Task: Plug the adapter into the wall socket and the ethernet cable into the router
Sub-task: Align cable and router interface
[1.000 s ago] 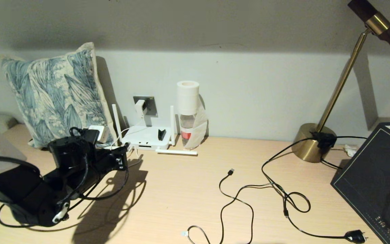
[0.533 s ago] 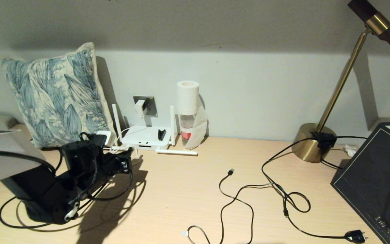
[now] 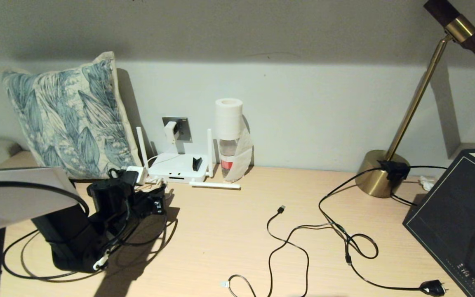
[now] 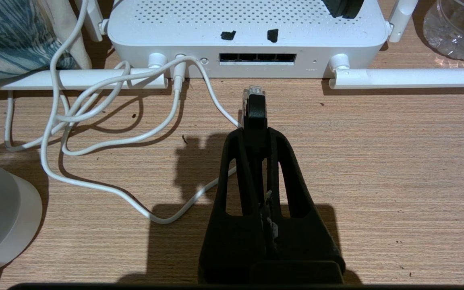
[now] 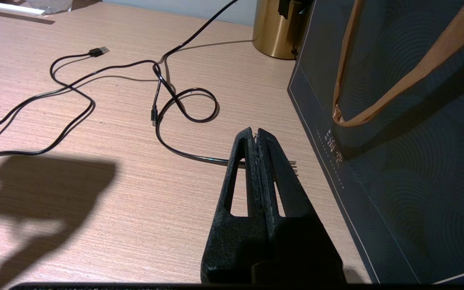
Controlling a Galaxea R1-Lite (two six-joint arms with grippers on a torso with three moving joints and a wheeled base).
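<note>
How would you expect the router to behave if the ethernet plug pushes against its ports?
The router looks thin, hollow plastic, so probably light and apt to slide back on the smooth desk. The left gripper holds the ethernet cable by its stiff plug; the trailing cable likely flops.

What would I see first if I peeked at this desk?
The left gripper, low over the desk, pinches the ethernet cable, its clear plug just short of the white router by the wall. A leafy blue cushion leans left of the router, and a brass lamp stands far right.
</note>
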